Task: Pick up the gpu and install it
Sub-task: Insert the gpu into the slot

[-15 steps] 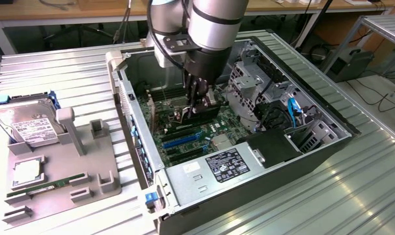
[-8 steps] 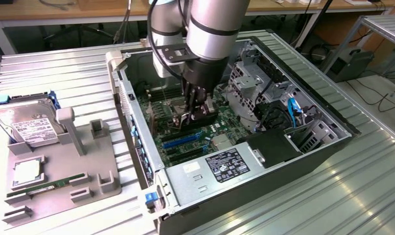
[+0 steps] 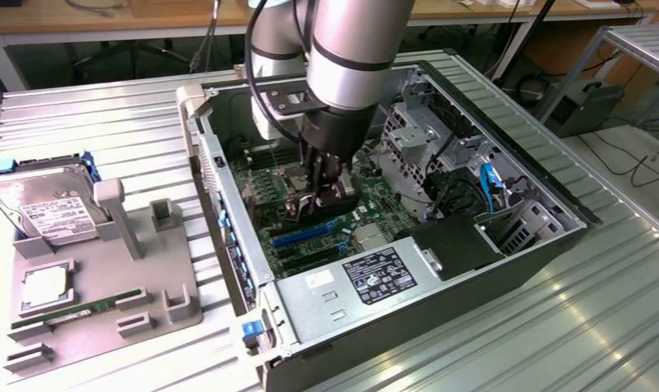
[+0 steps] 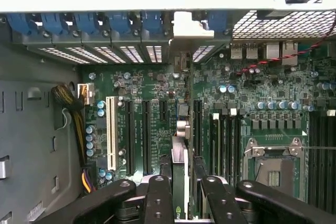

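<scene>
Tool (image 4: 184, 203) clamped on gpu (image 4: 180, 163), held edge-on just above motherboard (image 4: 262, 87) slots (image 4: 146, 137). Likely risk: a tilted or offset card could jam, scraping the board.

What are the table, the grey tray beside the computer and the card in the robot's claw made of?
The table: bare metal, by its ribbed silvery sheen. The tray: matte grey, probably plastic. The graphics card, clamped in the gripper: edge-on, probably dark circuit board with a metal-looking strip.

Arm (image 3: 345, 49) steeply downward, tool (image 3: 331, 194) vertical, fingers (image 4: 159, 198) pinched tight on the gpu (image 4: 180, 161).
</scene>
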Motion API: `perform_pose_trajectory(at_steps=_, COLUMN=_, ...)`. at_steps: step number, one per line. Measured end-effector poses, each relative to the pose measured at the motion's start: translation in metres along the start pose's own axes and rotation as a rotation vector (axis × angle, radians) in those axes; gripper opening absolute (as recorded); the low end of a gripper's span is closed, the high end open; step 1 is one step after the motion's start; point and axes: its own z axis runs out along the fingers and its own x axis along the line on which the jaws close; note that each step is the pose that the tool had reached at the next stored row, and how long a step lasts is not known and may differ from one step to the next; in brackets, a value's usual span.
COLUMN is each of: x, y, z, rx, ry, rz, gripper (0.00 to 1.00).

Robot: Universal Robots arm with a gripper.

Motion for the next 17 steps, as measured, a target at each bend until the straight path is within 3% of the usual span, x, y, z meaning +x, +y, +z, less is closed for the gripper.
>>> perform_pose_trajectory(at_steps=7, x=0.002, y=0.0017, z=0.0083, rx=0.0015, ry=0.0008, rz=-0.005, gripper=0.26)
perform_pose_trajectory(at_steps=12, x=0.003, y=0.0044, z=0.0167, rx=0.0201, ry=0.0008, rz=-0.006, gripper=0.26)
perform_pose_trajectory(at_steps=17, x=0.003, y=0.0049, z=0.0179, rx=0.0208, ry=-0.0005, rz=-0.005, gripper=0.26)
